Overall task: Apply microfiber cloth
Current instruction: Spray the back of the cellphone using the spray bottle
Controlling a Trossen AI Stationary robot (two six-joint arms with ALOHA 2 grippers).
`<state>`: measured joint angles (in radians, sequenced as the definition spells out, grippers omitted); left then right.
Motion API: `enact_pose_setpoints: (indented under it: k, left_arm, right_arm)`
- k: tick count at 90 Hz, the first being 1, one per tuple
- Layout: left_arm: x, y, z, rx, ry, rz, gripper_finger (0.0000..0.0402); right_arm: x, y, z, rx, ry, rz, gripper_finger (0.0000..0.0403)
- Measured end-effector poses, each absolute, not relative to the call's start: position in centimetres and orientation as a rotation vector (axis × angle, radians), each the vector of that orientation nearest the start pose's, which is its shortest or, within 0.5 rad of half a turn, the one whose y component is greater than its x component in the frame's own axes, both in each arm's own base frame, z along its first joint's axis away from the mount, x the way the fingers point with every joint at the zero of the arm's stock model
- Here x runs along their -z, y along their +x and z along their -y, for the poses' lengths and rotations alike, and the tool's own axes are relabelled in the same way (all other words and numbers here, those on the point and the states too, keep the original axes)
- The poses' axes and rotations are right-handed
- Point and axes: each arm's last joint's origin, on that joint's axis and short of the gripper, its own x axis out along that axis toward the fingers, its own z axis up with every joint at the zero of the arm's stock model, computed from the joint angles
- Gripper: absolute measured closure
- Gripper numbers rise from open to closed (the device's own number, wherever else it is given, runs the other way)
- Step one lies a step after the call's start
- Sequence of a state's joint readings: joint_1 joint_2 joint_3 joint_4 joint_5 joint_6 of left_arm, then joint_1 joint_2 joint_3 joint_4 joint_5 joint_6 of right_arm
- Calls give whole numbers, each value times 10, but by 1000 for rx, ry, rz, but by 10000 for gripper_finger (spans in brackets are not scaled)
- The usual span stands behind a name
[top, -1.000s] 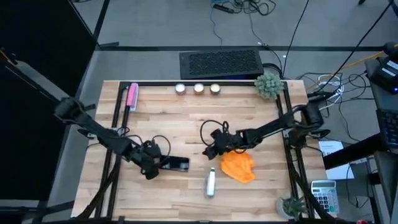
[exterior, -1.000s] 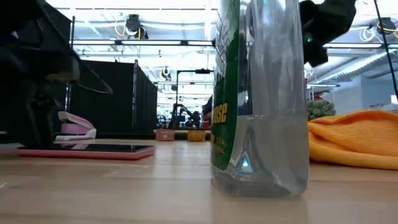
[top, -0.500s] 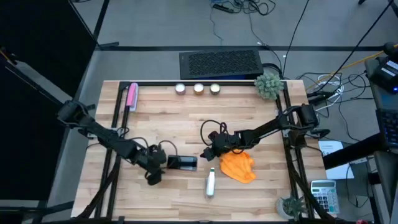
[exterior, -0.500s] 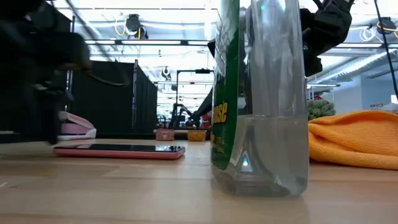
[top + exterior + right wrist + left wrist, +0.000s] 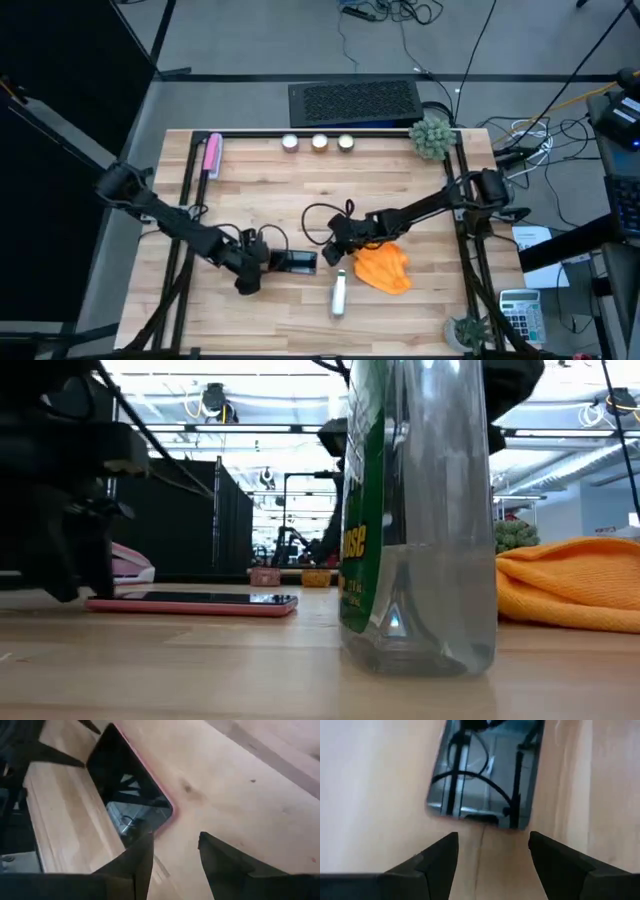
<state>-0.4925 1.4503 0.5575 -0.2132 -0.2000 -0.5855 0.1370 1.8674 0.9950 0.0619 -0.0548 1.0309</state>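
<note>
Left gripper [image 5: 262, 262] sits low over the table [image 5: 400, 180], fingers spread, nothing between them; the phone [image 5: 297, 262] lies just ahead of the fingertips [image 5: 440, 854], apparently not touching, though the overhead view is too coarse to confirm. Right gripper [image 5: 335, 240] hangs above the wood just right of the phone, its fingers parted and empty, with the phone's pink-edged corner visible past them in the wrist view. Microfiber cloth [image 5: 383, 267] rests crumpled on the table, beside and below the right gripper, unheld. Spray bottle [image 5: 340, 295] stands upright between phone and cloth, nearer the front edge.
</note>
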Motion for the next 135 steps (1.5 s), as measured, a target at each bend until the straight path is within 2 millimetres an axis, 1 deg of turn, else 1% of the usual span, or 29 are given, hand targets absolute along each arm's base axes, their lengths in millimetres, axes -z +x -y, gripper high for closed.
enact_pose_setpoints:
  k: [14,19,30,54,67,76,87,95,102,109,114,123,135]
  left_arm:
    - [-117,218,103,-67,-177,-1038,175]
    - [-116,223,102,-69,-193,-1014,175]
    - [-116,230,102,-52,-207,-959,175]
    - [-118,236,95,-44,-219,-938,175]
    - [-118,239,89,-62,-230,-928,176]
    - [-119,241,85,-75,-216,-906,176]
    - [-119,244,77,-127,-179,-888,176]
    - [-122,245,74,-126,-156,-896,176]
    - [-132,246,80,-70,-170,-891,176]
    - [-143,246,92,2,-207,-867,176]
    - [-147,244,102,33,-210,-858,176]
    - [-144,241,112,35,-141,-851,175]
    - [-128,246,114,13,25,-846,175]
  right_arm:
    - [-126,369,-53,237,950,-870,262]
    - [-120,370,-54,245,954,-885,262]
    - [-116,374,-54,240,976,-888,262]
    - [-116,376,-55,207,989,-873,262]
    - [-117,378,-57,128,962,-875,262]
    - [-117,378,-59,81,955,-892,262]
    - [-116,377,-59,83,948,-897,262]
    - [-116,377,-57,86,946,-894,262]
    - [-116,378,-55,90,949,-892,262]
    - [-116,378,-53,98,952,-888,262]
    - [-116,378,-51,105,955,-885,262]
    - [-117,379,-47,115,960,-879,262]
    - [-117,379,-45,120,960,-876,262]
